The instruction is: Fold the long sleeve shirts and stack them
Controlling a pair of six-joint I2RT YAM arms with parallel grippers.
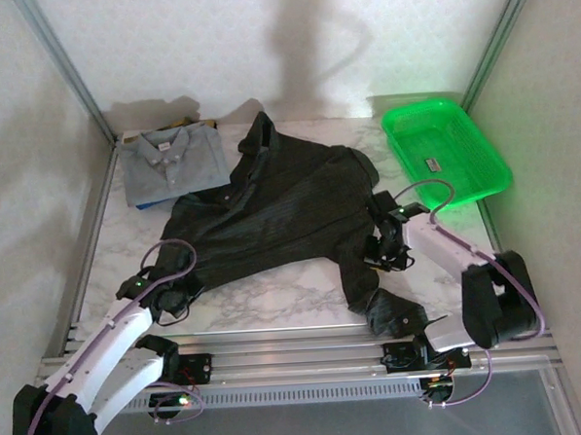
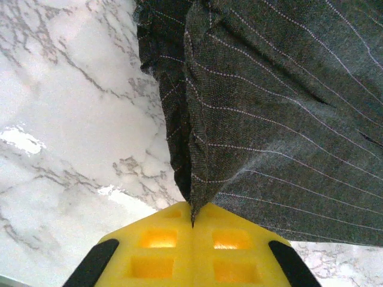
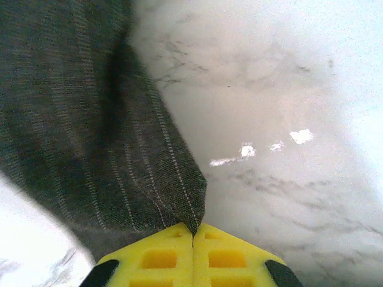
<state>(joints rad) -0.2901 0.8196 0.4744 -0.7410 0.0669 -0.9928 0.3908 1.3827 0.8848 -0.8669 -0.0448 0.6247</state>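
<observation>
Yellow fingertips [image 2: 161, 239] are shut on cloth: the dark striped shirt [image 1: 271, 214], spread on the table [image 1: 266, 299], is pinched at its edges by the left gripper [image 2: 192, 222] and right gripper [image 3: 192, 232]. The folded grey-blue shirt [image 1: 171, 160] lies behind. The right's shallow corner bite could be lost under tension.

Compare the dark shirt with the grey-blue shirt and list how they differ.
Colour: the dark shirt is charcoal with fine pale stripes; the grey-blue shirt is plain.
Pose: the dark shirt lies spread and rumpled across the table; the grey-blue shirt sits folded at the far left corner.
Hold: the left pincer and the right pincer are shut on the dark shirt's edges; the grey-blue shirt is untouched.
Both are collared shirts.
</observation>
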